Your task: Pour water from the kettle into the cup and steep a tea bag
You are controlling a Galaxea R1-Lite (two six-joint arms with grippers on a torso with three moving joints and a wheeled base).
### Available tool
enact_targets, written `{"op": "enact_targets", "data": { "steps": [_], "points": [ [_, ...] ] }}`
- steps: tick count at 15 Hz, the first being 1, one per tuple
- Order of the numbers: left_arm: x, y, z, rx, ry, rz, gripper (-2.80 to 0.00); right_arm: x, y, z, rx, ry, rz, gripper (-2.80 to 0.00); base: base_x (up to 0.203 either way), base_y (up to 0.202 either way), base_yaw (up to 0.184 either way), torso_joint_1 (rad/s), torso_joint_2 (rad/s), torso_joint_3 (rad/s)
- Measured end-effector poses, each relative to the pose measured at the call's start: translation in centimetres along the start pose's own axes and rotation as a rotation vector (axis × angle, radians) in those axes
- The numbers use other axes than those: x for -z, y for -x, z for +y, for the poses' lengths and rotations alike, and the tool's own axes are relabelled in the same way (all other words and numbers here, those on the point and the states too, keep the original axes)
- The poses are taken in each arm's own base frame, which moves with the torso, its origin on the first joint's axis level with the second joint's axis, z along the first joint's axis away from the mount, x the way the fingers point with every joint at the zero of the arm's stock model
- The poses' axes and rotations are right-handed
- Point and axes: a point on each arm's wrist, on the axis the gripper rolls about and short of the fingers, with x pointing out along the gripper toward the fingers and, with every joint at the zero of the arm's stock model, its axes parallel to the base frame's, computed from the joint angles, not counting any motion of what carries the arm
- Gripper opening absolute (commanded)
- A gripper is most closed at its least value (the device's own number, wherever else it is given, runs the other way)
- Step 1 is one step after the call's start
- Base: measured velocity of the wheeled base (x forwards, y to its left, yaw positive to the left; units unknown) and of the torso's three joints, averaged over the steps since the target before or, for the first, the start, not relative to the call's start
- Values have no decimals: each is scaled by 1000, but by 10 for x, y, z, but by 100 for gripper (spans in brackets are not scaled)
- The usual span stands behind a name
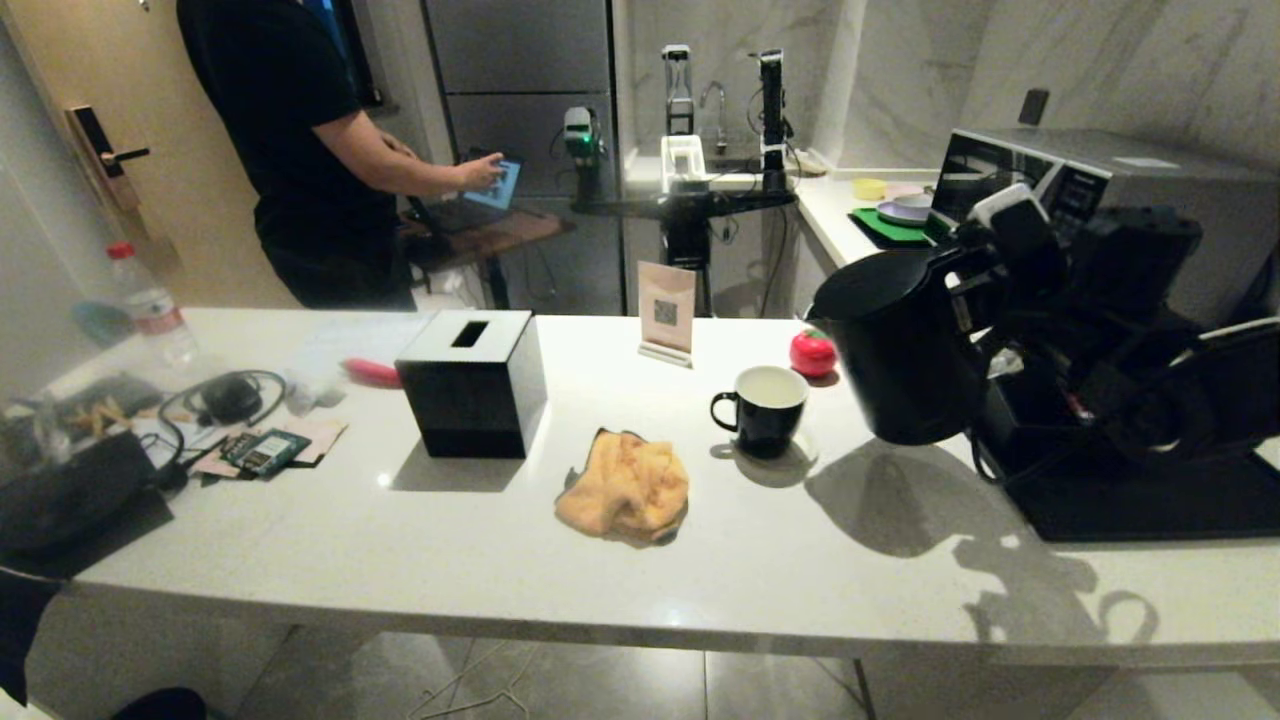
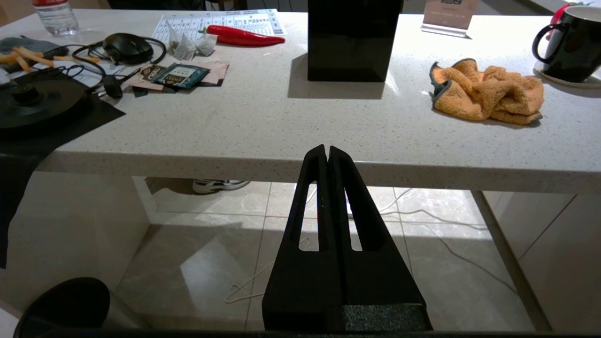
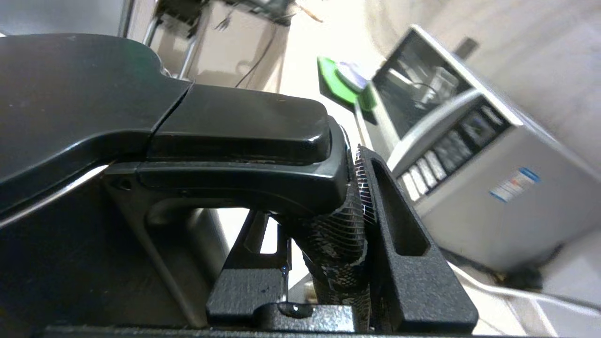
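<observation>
The large black kettle [image 1: 900, 345] hangs above the counter's right side, its spout toward the cup and slightly tipped. My right gripper [image 1: 985, 290] is shut on its loop handle; in the right wrist view the gripper [image 3: 314, 197] has one finger [image 3: 394, 220] pressed against the handle [image 3: 328, 211] and the other behind it. The black cup [image 1: 765, 408], white inside, stands on a small saucer just left of the kettle, also seen as the cup [image 2: 570, 44]. Flat tea packets [image 2: 181, 75] lie at the far left. My left gripper [image 2: 327, 151] is parked, shut and empty, higher than the counter, just out past its front edge.
A black tissue box [image 1: 475, 385], an orange cloth [image 1: 625, 490], a card stand [image 1: 667, 312] and a red tomato-shaped object [image 1: 812, 352] sit mid-counter. A low black box [image 1: 1150, 490] and a microwave [image 1: 1100, 180] are at the right. A person [image 1: 300, 150] stands behind.
</observation>
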Motion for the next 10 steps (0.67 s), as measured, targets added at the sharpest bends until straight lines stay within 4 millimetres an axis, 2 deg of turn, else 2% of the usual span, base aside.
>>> {"op": "enact_targets", "data": {
  "steps": [4, 10],
  "points": [
    [0, 0, 0, 0, 0, 0, -280, -6, 13, -24, 84, -58, 9, -280, 0, 0, 0, 0, 0, 0],
    [0, 0, 0, 0, 0, 0, -280, -2, 38, -73, 211, -117, 31, -280, 0, 0, 0, 0, 0, 0]
  ]
}}
